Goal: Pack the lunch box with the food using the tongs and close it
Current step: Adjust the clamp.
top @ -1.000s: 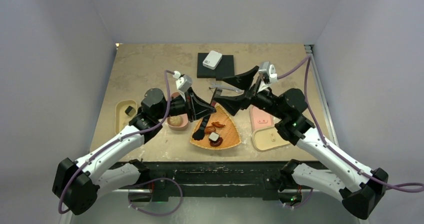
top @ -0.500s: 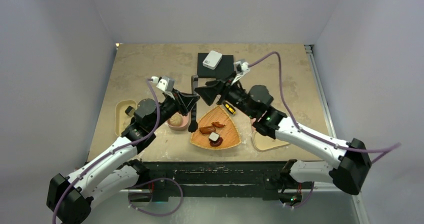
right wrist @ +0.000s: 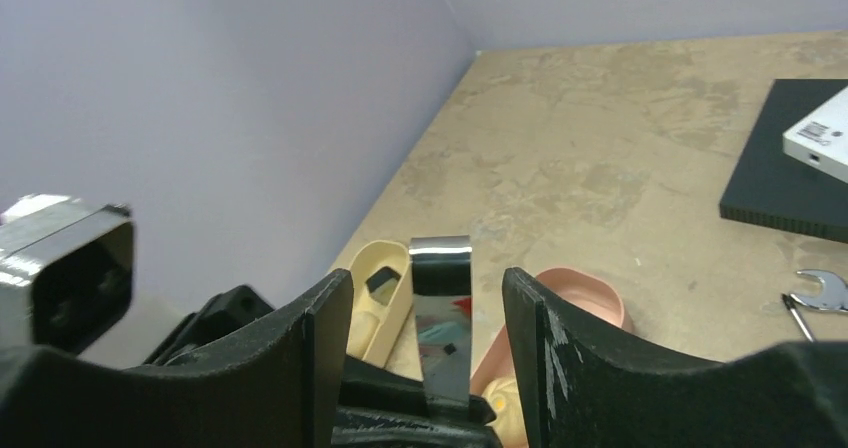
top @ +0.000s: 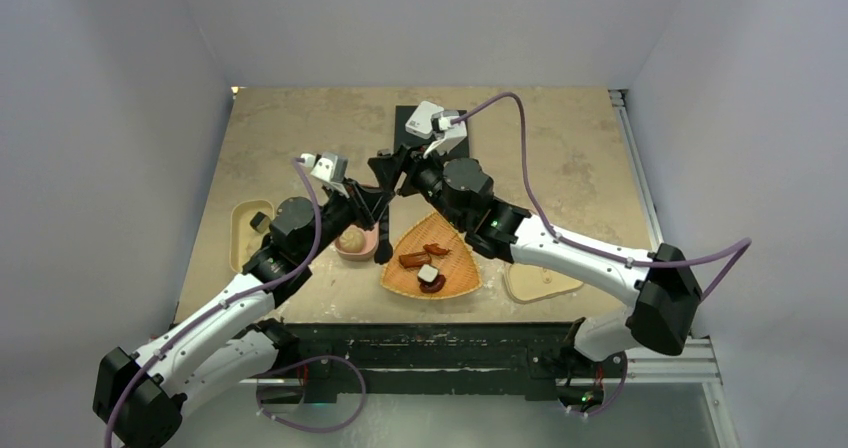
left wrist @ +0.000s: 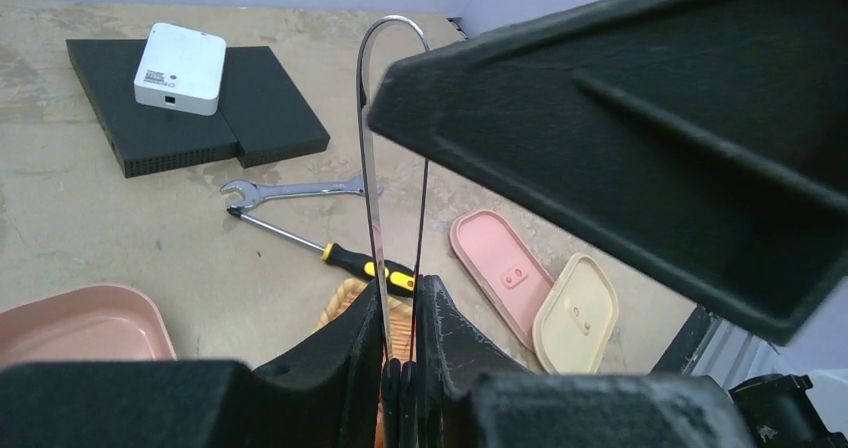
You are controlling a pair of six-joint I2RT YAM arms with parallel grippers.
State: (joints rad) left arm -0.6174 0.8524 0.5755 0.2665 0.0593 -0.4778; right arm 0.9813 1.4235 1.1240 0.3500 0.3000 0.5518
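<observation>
My left fingers (left wrist: pixel 340 353) pinch the tongs (right wrist: pixel 441 308) upright, centre frame. The right fingers (right wrist: pixel 320 348) straddle the looped top, half-wide, not touching. Thin, springy, slick metal, I judge: grip mid-arms, gently.

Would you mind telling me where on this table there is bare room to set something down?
Bare tabletop lies at the far left, between the flat black box and the cream lunch box, and at the far right beyond the black box. The middle is crowded around the pink lunch box and orange woven tray.
</observation>
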